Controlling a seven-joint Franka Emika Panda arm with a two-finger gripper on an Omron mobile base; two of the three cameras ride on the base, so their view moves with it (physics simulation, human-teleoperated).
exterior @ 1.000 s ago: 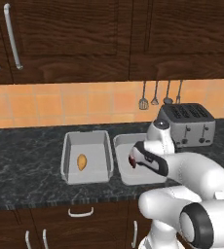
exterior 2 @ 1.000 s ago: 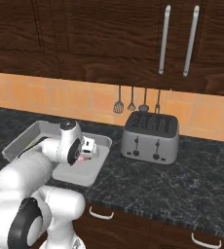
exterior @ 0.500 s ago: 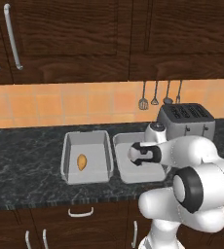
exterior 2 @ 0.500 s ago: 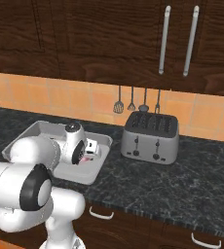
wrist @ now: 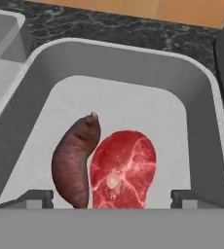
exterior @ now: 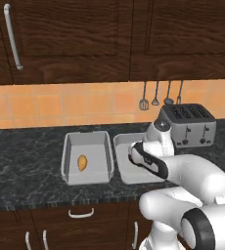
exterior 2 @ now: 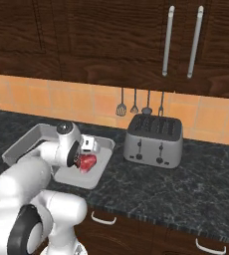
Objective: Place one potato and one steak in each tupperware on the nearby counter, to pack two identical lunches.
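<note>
Grey tupperware (wrist: 201,92) holding a steak (wrist: 123,168) bears no readable writing.

No text, label, brand, number or sign can be read anywhere: none is seen on the toaster (exterior 2: 154,141), nor on the cabinets or tiles around it.
</note>
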